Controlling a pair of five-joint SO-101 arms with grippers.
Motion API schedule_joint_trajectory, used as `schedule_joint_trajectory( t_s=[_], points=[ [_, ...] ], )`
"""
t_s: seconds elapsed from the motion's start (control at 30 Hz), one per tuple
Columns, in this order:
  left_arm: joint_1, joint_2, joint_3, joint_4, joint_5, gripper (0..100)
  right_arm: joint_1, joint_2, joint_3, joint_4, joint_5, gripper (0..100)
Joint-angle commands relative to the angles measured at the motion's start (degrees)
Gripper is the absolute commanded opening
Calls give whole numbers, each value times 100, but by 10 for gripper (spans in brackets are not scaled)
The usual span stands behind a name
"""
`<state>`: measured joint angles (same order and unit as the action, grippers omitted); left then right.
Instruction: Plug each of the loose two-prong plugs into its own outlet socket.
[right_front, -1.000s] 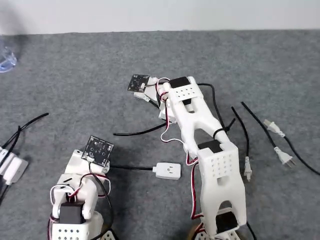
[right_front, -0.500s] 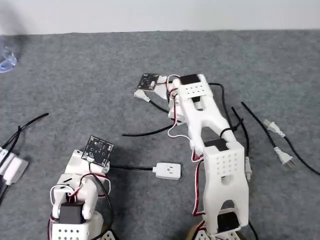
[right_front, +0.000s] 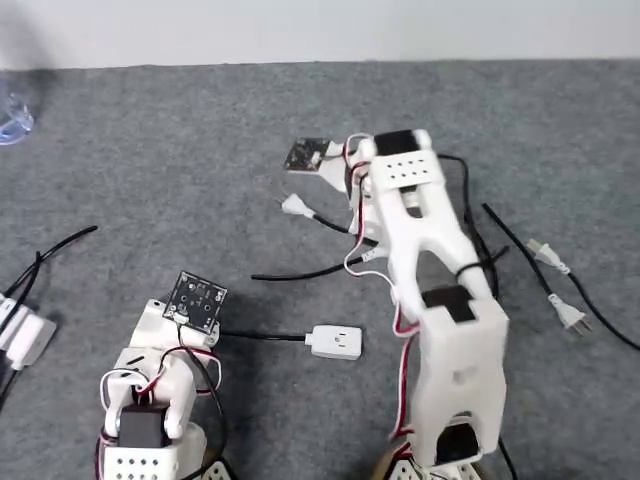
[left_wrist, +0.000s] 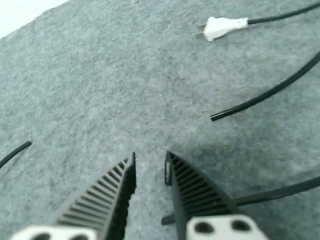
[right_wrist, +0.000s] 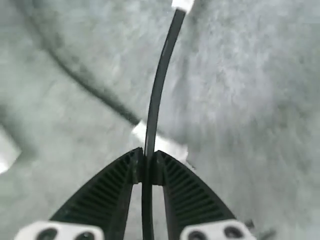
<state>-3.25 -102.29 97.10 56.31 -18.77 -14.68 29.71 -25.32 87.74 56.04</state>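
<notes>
Between the two arms, near the middle of the counter (right_front: 150, 130), lies the socket (right_front: 335, 341). Its long axis runs left to right and its own lead goes left toward the left arm. Our right pincer (right_wrist: 146, 161) is pressed together on a black cord (right_wrist: 159, 85), well back from the plug (right_front: 293, 206). That plug lies far and slightly left of the socket, prongs pointing left and away from it. We judge it must be turned round before it can meet the socket, and a grip on the cord gives little command of that. Our left pincer (left_wrist: 149, 167) is slightly spread, holds nothing, and is farther from the socket. Its wrist view shows the plug's prongs plainly. The right wrist view shows the pinch itself, which the arm hides from above. A second plug (right_front: 543, 252) and a third plug (right_front: 570, 317) lie at right.
</notes>
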Motion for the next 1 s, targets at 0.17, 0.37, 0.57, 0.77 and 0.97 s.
schedule_joint_trajectory(
  t_s=[0.17, 0.37, 0.57, 0.77, 0.97],
  points=[
    [18, -35, -57, -141, -35, 88, 1033, -1868, -202, 1385, 475, 9],
    [18, -35, -57, -141, -35, 88, 3187, -2193, -202, 1411, 1618, 9],
    [18, -35, -57, -141, -35, 88, 5068, -1754, -193, 813, 2611, 9],
    [18, -26, -57, -141, -35, 87, 5763, -1156, -202, 787, 3130, 67],
    [18, -26, -57, -141, -35, 89, 5965, -1156, -202, 796, 3209, 420]
  ],
)
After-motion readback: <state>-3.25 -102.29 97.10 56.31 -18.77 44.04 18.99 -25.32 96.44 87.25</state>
